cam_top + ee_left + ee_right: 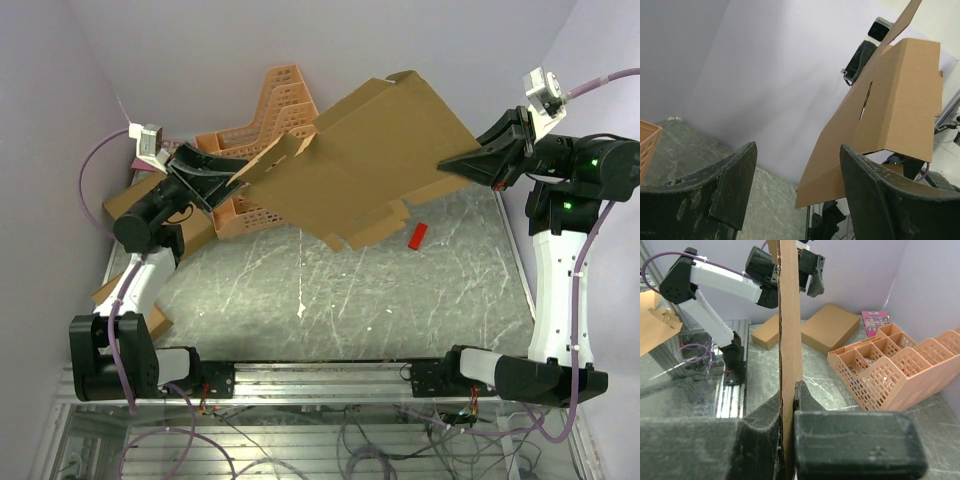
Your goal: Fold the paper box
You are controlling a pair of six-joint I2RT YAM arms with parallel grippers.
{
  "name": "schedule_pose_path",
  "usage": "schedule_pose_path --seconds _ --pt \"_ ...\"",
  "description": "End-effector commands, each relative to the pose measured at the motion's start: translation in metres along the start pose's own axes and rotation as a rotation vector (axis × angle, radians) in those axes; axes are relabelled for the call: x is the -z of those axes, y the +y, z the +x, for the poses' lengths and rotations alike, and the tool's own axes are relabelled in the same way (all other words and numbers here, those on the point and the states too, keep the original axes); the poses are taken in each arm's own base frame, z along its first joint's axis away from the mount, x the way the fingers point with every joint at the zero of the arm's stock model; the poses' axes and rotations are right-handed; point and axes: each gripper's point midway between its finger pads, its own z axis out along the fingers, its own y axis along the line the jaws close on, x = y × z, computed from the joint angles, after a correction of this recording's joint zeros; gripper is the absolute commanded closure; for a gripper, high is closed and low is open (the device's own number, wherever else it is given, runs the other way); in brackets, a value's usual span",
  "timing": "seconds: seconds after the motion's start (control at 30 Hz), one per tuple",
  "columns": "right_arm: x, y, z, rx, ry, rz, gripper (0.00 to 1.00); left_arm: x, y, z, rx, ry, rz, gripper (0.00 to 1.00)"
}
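Right claw [468, 160] [788, 437] clamped tight on the right edge of the paper box [370, 150] [790, 340]; the wrist view shows the sheet edge-on, pinched between both fingers. The box is up in the air above the surface [350, 300], opened flat, tilted, spanning from the right claw toward the left one, with its notched flaps hanging at the lower near edge and a flap sticking out on the left. Left claw [228, 185] [795, 190] has its fingers wide apart and grips nothing; the box's left flap sits just beside it, and contact can't be told. In the left wrist view the paper box [900, 100] shows past the right-hand finger, a slot cut in its panel. Under and behind the sheet, at far left, an orange basket [275, 110] [890, 370] with compartments rests on the surface. A small red block [418, 235] lies on the surface below the sheet's right part. Flat cardboard boxes [125, 200] [830, 327] lie at the left edge, a pink packet [875, 320] beside them.
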Motion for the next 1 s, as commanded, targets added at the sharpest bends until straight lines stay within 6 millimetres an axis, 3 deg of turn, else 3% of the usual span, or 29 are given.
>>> schedule_pose_path --seconds 0.0,0.2,0.4,0.97 --pt "0.001 0.002 -0.008 0.024 -0.007 0.015 1.0 0.003 -0.04 0.012 -0.249 0.062 0.17 0.23" --pt "0.003 0.001 -0.008 0.028 -0.002 0.021 1.0 0.004 -0.033 0.016 -0.24 0.091 0.16 0.25" --pt "0.011 -0.005 -0.007 0.037 0.008 0.053 1.0 0.014 -0.018 -0.002 -0.223 0.041 0.088 0.24" --pt "0.012 -0.006 -0.004 0.028 0.006 0.062 1.0 0.001 -0.036 0.011 -0.254 0.095 0.172 0.2"
